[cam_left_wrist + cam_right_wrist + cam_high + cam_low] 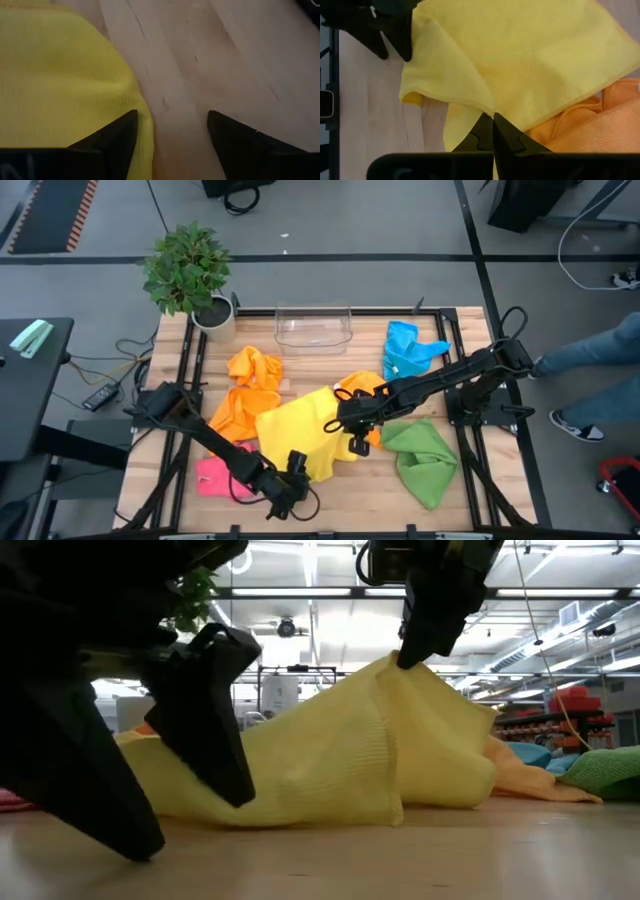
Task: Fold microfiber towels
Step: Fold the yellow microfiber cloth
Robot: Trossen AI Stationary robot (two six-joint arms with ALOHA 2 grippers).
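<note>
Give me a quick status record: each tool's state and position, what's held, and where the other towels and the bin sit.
left tool: open, at the front table edge, beside the yellow towel's edge, holding nothing
right tool: shut on the yellow towel, lifting it into a peak at mid-table
orange towels: bunched behind and left of the yellow one
pink towel: front left, partly under the left arm
green towel: front right, crumpled
blue towel: back right
clear bin: back centre
potted plant: back left corner

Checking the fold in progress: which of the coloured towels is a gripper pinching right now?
The yellow towel in the middle of the table. The right gripper is shut on its edge, lifting it into a peak; the orange, pink, green and blue ones lie untouched.
</note>
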